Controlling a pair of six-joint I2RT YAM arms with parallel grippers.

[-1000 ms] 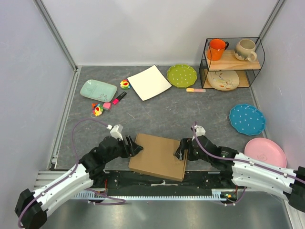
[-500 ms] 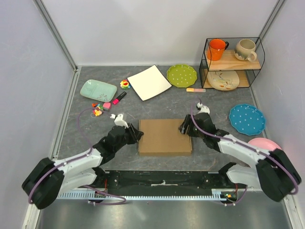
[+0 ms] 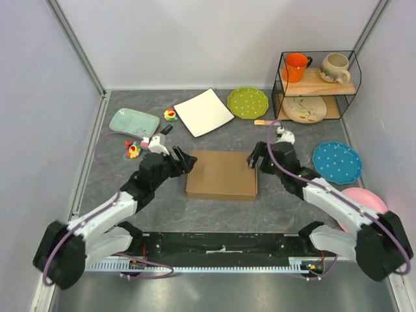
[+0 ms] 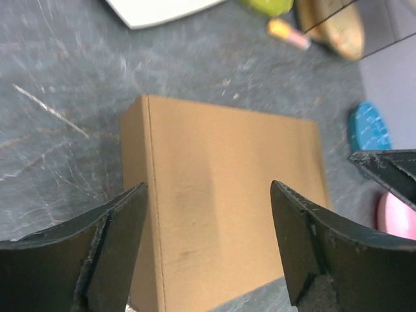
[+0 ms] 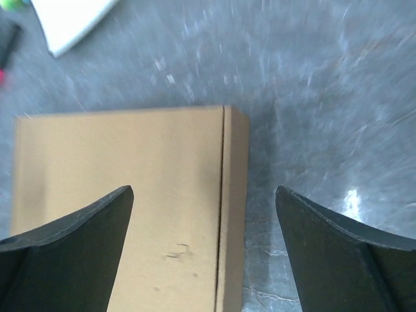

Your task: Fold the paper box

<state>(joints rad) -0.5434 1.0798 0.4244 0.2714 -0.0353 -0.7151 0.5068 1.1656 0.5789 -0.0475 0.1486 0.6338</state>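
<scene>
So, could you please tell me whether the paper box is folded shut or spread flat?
Folded shut: the paper box lies as a closed block, top panel down flat, a side wall showing in both wrist views, no flaps sticking out.

**Q:** How are the two arms posed?

**A:** Both stretch from their bases at the near edge toward the middle. The left arm (image 3: 107, 214) slants far and right. The right arm (image 3: 335, 201) slants far and left, roughly mirroring it.

**Q:** And the grippers?

**A:** The left gripper (image 3: 185, 161) and right gripper (image 3: 255, 159) point toward each other, well apart, at about the same depth. In each wrist view the two dark fingers (image 4: 107, 250) are spread wide, with nothing between them.
</scene>
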